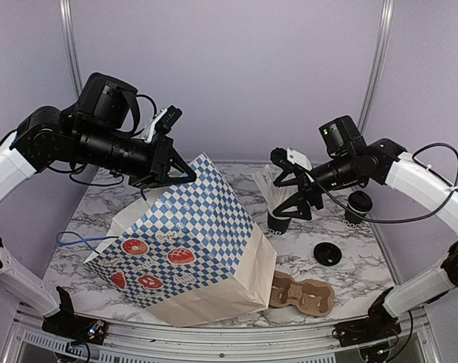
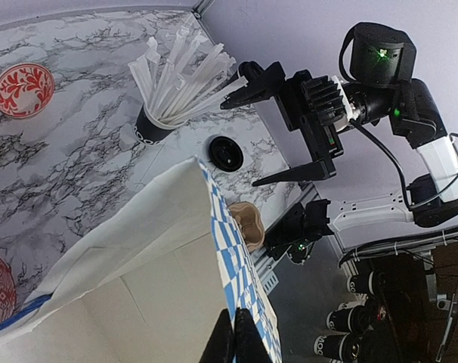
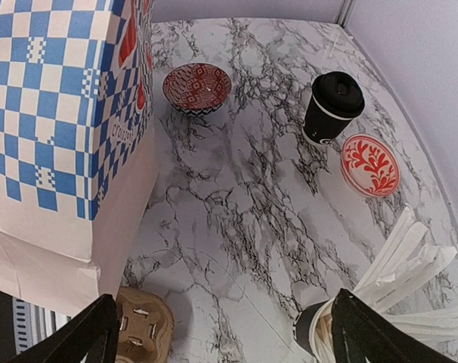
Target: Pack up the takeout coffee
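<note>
L gripper (image 1: 177,175) is pinched tight on the top rim of the blue-checked paper bag (image 1: 199,234), which stands toward the front-left of the marble counter (image 1: 93,204). R gripper (image 1: 283,187) gapes wide, holding nothing, and hovers over the black cup of white sticks (image 1: 278,219); can't tell if it touches the sticks. The takeout coffee cup (image 3: 331,110) is black w/ lid on, its lettering low on the side too small to read. It stands upright, long axis vertical, lid up, near the counter's right edge. A loose black lid (image 1: 327,253) lies flat nearer the front-right corner.
</note>
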Tool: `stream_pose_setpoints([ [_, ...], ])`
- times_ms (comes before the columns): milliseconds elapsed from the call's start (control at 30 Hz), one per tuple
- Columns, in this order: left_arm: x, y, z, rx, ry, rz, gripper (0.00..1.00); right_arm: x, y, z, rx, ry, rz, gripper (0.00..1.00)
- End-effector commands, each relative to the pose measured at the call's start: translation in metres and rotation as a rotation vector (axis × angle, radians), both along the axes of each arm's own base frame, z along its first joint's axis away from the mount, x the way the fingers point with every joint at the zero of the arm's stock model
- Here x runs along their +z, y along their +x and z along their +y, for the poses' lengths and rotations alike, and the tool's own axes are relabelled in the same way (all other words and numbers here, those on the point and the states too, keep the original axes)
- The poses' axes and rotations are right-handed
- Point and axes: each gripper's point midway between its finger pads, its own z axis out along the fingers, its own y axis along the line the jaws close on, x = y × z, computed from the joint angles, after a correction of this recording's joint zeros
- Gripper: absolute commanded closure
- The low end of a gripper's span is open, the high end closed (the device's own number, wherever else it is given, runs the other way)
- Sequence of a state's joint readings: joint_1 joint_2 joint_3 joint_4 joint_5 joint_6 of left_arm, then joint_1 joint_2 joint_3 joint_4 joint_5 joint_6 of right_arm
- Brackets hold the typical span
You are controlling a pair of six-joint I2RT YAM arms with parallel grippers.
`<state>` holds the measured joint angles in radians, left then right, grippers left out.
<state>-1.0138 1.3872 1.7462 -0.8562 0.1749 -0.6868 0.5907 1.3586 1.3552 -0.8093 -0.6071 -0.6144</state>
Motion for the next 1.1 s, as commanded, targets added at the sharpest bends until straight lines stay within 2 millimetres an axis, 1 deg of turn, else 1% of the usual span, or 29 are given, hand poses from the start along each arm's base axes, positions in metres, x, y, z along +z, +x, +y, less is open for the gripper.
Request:
stream_pose_setpoints([
  [0,0.005,0.008,-0.014,-0.006,-0.038,-0.045,0.94,0.005,0.001,-0.007,-0.023,-0.002,-0.033,0.05],
  [100,0.007,0.014,-0.021,0.001,-0.055,-0.057,0.93,0.005,0.002,-0.009,-0.032,-0.011,-0.036,0.05],
  [167,0.006,0.023,-0.023,0.038,-0.054,-0.067,0.93,0.004,0.002,-0.010,-0.036,-0.015,-0.038,0.05],
  [300,0.011,0.048,-0.016,0.182,-0.060,-0.124,0.94,0.003,0.002,-0.012,-0.045,-0.024,-0.040,0.05],
  [333,0.013,0.054,-0.013,0.221,-0.066,-0.141,0.95,0.002,0.001,-0.012,-0.046,-0.025,-0.037,0.05],
  [367,0.015,0.059,-0.011,0.250,-0.067,-0.156,0.99,0.002,0.001,-0.013,-0.047,-0.026,-0.038,0.05],
  [500,0.018,0.072,-0.005,0.322,-0.063,-0.199,1.00,0.000,-0.001,-0.015,-0.055,-0.031,-0.037,0.05],
  [600,0.014,0.077,-0.010,0.326,-0.052,-0.206,0.98,-0.001,-0.002,-0.017,-0.058,-0.034,-0.037,0.05],
  [667,0.009,0.080,-0.015,0.319,-0.042,-0.206,0.96,-0.003,-0.002,-0.017,-0.058,-0.035,-0.035,0.05],
  [733,0.002,0.084,-0.020,0.316,-0.024,-0.206,0.90,-0.003,-0.002,-0.016,-0.059,-0.035,-0.034,0.05],
  [867,-0.003,0.092,-0.021,0.338,-0.002,-0.228,0.86,-0.003,-0.002,-0.016,-0.058,-0.033,-0.031,0.05],
  [900,-0.003,0.094,-0.021,0.342,-0.002,-0.232,0.79,-0.004,-0.002,-0.016,-0.057,-0.033,-0.029,0.05],
  [1067,0.002,0.096,-0.024,0.338,-0.015,-0.254,0.53,-0.006,-0.003,-0.018,-0.061,-0.039,-0.029,0.05],
])
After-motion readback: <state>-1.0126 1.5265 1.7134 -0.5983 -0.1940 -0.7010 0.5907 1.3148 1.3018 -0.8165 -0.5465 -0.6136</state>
